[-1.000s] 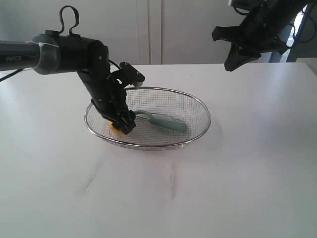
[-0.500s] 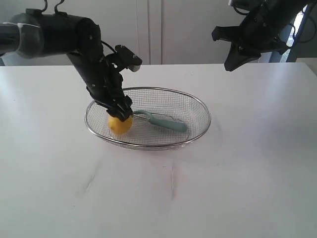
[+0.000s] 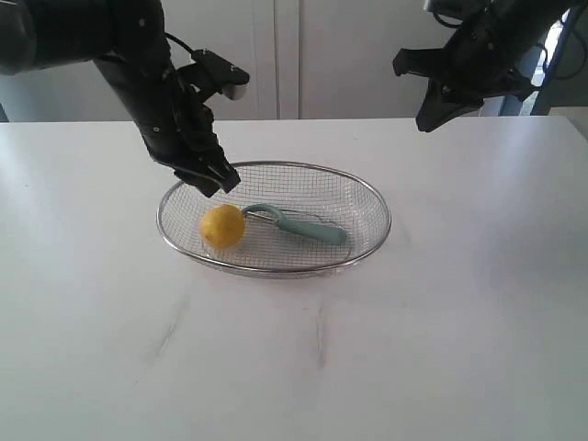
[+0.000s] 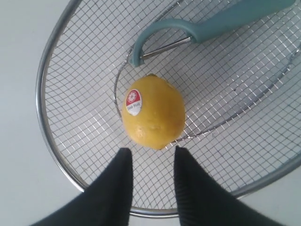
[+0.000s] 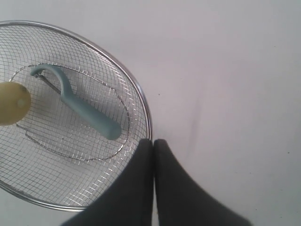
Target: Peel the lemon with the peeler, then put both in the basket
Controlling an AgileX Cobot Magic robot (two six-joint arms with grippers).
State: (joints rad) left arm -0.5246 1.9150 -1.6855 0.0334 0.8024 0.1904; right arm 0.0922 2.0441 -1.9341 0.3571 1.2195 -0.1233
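Observation:
The yellow lemon (image 3: pixel 222 226) lies in the left part of the silver wire basket (image 3: pixel 367 197), a small sticker on its skin (image 4: pixel 133 100). Next to it rests the teal-handled peeler (image 3: pixel 303 226), its blade head toward the lemon. My left gripper (image 3: pixel 213 181) hangs open above the basket's left rim, apart from the lemon (image 4: pixel 153 112), nothing between its fingers (image 4: pixel 123 162). My right gripper (image 3: pixel 428 118) is held high at the back right, shut and empty. In the right wrist view the peeler (image 5: pixel 84 109) and the basket (image 5: pixel 138 94) lie to the left of its shut fingers (image 5: pixel 143 155).
The basket stands on a white table (image 3: pixel 459 312) with faint scuff marks in front of it. A pale wall with cabinet doors (image 3: pixel 303 55) runs behind the table.
My left gripper has let go of the lemon in the basket, begun to close, and risen up and back to the left. The right arm has not moved.

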